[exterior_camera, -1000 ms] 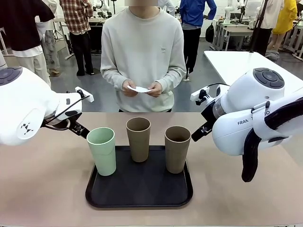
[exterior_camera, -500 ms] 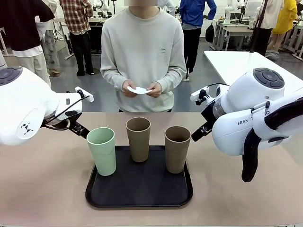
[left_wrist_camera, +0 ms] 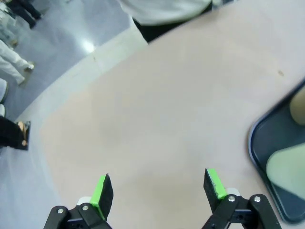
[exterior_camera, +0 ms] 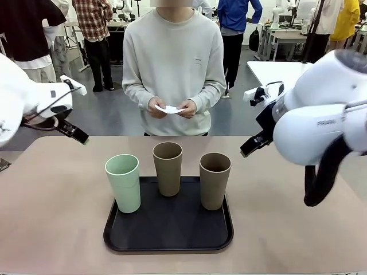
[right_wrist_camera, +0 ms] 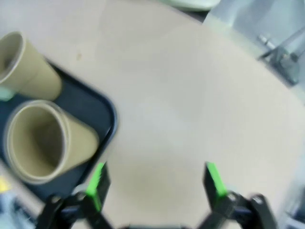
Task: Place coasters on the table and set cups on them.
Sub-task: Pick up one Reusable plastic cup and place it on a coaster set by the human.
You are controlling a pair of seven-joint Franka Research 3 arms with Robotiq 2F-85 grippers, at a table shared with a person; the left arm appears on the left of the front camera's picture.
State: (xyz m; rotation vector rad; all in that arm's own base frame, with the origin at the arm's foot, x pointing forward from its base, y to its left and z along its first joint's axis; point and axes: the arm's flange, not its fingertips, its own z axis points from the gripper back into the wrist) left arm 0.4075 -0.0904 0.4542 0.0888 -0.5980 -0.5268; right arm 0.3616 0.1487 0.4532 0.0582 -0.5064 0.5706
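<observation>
Three cups stand upright on a black tray (exterior_camera: pixel 166 229): a mint green cup (exterior_camera: pixel 122 183) at its left, a brown cup (exterior_camera: pixel 167 169) at the back middle and a second brown cup (exterior_camera: pixel 214 180) at the right. Across the beige table (exterior_camera: pixel 51 217), the person holds white coasters (exterior_camera: pixel 170 108) in both hands at waist height. My left gripper (left_wrist_camera: pixel 157 186) is open over bare table, left of the tray (left_wrist_camera: pixel 269 157) and the mint cup (left_wrist_camera: pixel 286 167). My right gripper (right_wrist_camera: pixel 155 182) is open over bare table, with the near brown cup (right_wrist_camera: pixel 45 143) beside its left finger.
My left arm (exterior_camera: pixel 34 100) hangs raised at the far left and my right arm (exterior_camera: pixel 321 123) at the right, both clear of the tray. A glossy white table (exterior_camera: pixel 281 71) stands behind on the right. Bare tabletop lies on both sides of the tray.
Both arms have lifted and drawn outward from the tray, the left one to the left, the right one up and right. The cups and the person's hands have stayed put.
</observation>
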